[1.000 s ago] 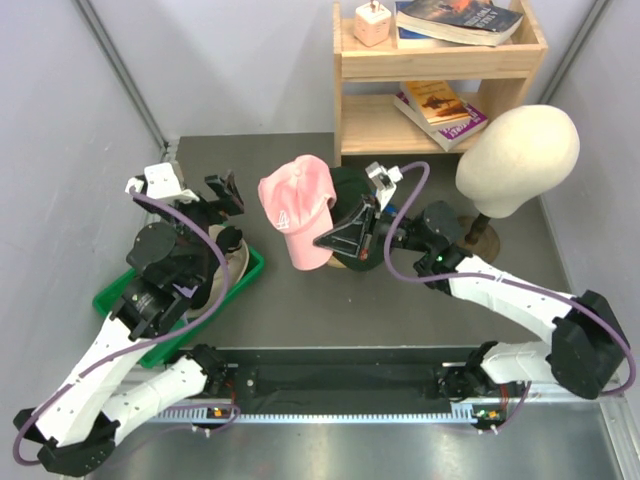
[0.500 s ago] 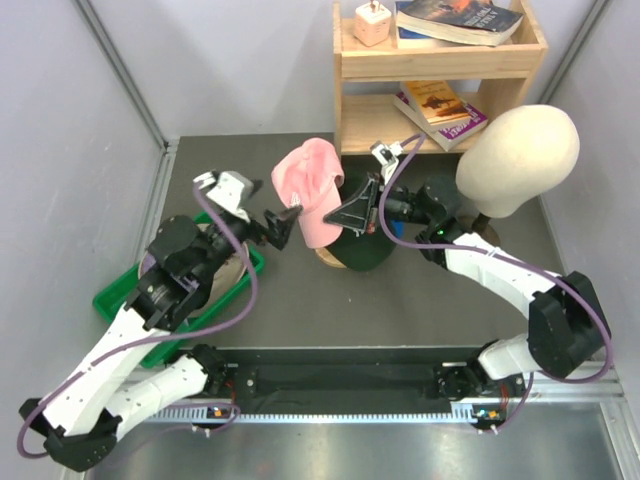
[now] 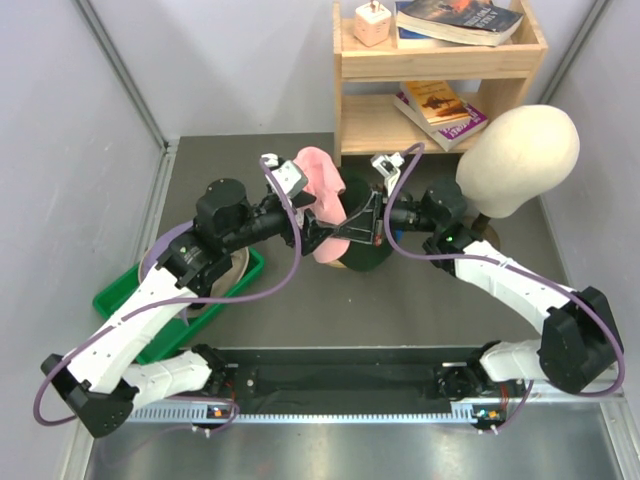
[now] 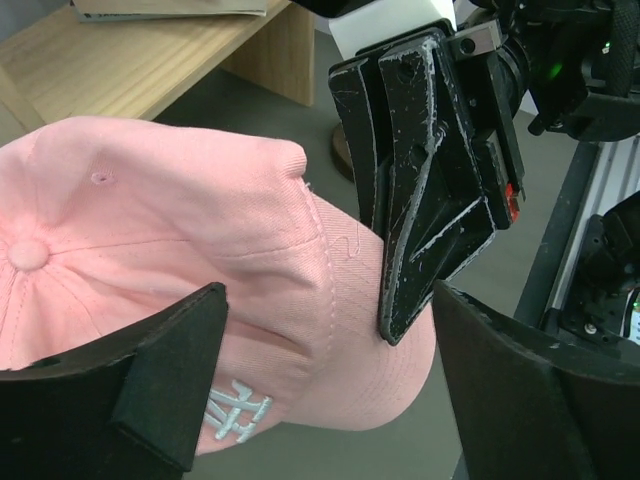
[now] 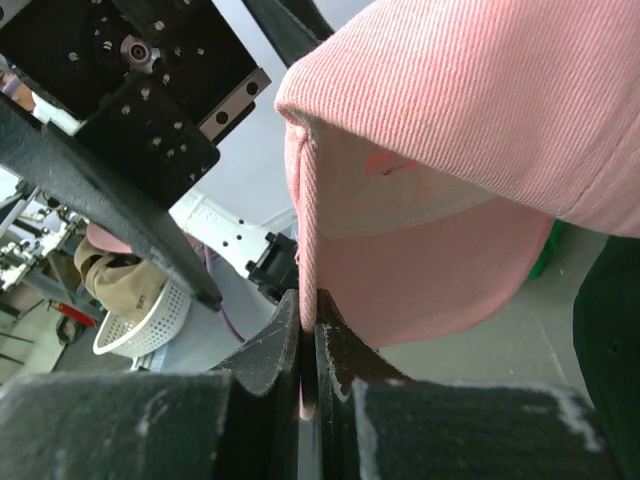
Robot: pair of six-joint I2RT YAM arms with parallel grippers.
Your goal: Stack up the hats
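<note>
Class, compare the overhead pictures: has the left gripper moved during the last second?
Yes. The left gripper has swung right, away from the green tray, toward the wooden shelf, reaching the pink cap.

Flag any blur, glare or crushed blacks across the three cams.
Top external: even light, sharp, no glare. Left wrist: pink cap crisp, left gripper near-featureless black along the bottom. Right wrist: right gripper soft this close, pinched on the cap's edge; the cap's weave is sharp, the background pale and hazy.

wooden shelf [image 3: 435, 64] holding books [image 3: 440, 102]; cream mannequin head [image 3: 520, 145] right; green tray [image 3: 108, 298] left.
</note>
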